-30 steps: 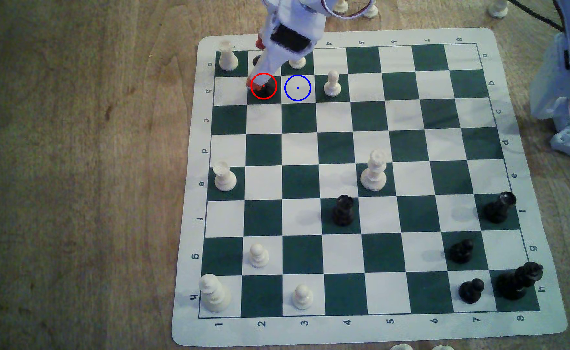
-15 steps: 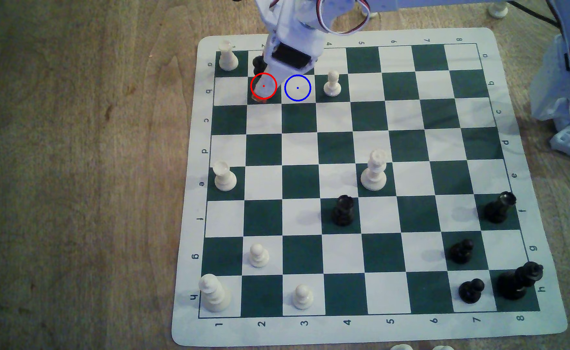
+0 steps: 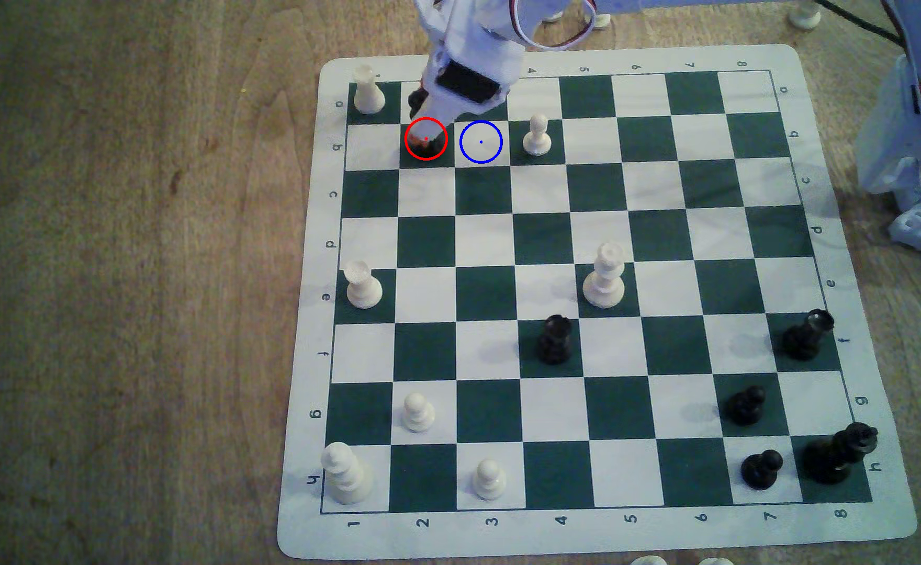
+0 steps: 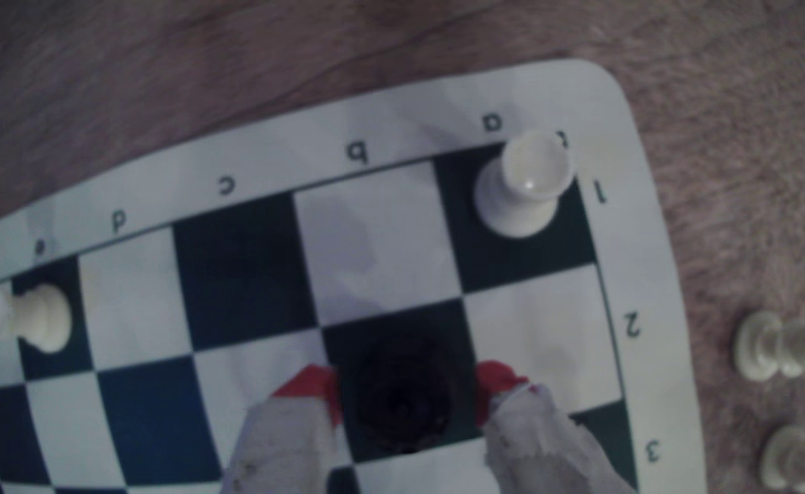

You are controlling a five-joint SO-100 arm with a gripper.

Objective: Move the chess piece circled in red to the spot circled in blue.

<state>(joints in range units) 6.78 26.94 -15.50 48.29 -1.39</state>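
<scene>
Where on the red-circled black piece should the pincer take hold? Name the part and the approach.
Grip the chess piece at its slim waist, coming straight down from above. It stands upright on its dark square, and the pincer already straddles it, one red fingertip on each side; the flared top would likely resist slipping.

Perhaps a hobby desk, wooden tabletop (image 3: 121, 271), roll-up chess mat (image 3: 556, 535), spare pieces (image 4: 785, 346)

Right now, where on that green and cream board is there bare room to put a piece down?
The blue-circled cream square is bare, between the black crowned chess piece under the red-tipped gripper and a white pawn. Rows c and d are bare across. Crowded: the corner by the white rook, and the black group near the king.
</scene>
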